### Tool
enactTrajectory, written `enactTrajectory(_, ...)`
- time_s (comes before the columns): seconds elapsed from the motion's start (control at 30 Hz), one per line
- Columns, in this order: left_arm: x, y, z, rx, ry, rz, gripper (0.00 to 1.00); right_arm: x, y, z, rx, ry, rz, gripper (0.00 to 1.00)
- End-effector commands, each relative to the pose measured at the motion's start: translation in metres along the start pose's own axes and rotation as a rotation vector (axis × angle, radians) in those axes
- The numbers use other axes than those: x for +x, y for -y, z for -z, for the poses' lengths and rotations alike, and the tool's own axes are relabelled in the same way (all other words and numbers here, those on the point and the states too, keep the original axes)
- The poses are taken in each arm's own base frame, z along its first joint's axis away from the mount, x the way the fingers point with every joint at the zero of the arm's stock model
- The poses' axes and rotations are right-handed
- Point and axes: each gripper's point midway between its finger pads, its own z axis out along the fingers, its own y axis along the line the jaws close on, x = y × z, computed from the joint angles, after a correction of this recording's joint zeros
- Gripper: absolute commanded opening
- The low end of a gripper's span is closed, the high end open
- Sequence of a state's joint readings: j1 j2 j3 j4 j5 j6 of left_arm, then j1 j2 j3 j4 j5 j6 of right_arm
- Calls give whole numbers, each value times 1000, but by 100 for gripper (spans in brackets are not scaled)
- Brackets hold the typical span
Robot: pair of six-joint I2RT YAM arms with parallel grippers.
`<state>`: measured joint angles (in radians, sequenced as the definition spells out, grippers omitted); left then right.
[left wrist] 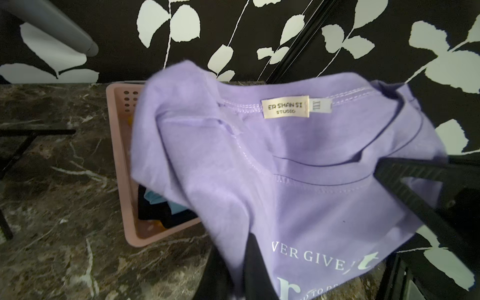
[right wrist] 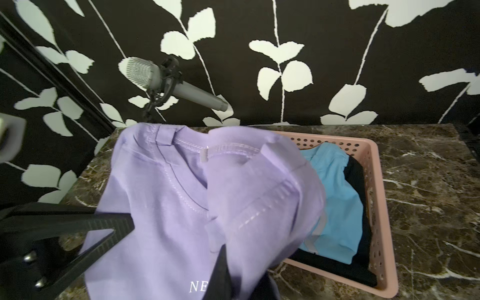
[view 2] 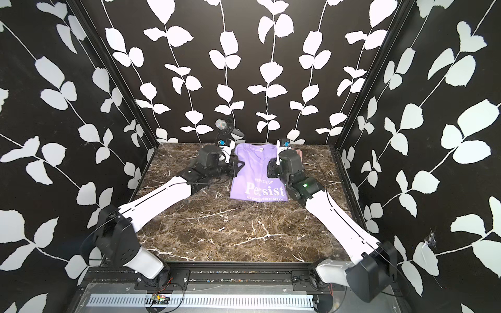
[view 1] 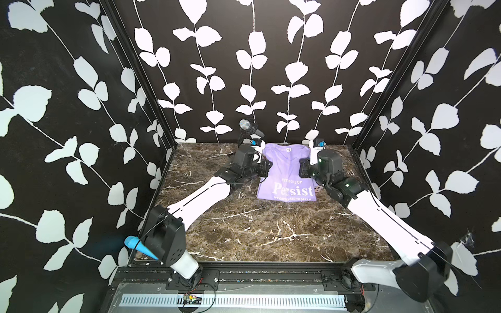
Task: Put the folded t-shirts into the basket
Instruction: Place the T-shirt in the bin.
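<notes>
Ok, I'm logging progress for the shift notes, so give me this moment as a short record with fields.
held item: purple shirt with "Persist" print
left gripper: shut on one side of the purple shirt
right gripper: shut on the opposite side
shirt position: raised over the basket, covering most of it, not yet settled inside
in basket: light blue shirt on top of black shirt; yellow cloth peeking out lower down
background: microphone by the back wall

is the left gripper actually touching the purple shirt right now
Touching. The right wrist view shows the left gripper shut on the purple shirt, with its black finger clamped over the cloth's side edge.
</notes>
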<state>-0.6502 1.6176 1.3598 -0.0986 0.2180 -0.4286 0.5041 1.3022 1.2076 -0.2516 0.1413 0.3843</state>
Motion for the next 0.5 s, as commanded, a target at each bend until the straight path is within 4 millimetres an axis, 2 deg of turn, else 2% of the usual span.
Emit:
enactTrajectory(0.0, -20, 12, -6, 32, 14, -36, 0, -22, 9, -3, 13, 33, 5, 0)
enactTrajectory(0.13, -25, 8, -29, 30, -4, -32, 0, -21, 24, -19, 29, -6, -10, 0)
enactTrajectory(0.17, -27, 7, -34, 28, -7, -28, 0, -31, 25, -19, 27, 9, -14, 0)
enactTrajectory(0.2, -27, 3, -41, 24, -16, -23, 0, -32, 28, -22, 32, 5, -17, 0)
enactTrajectory(0.47, -27, -17, -82, -14, -76, -28, 0, -24, 52, -56, 69, -67, -38, 0)
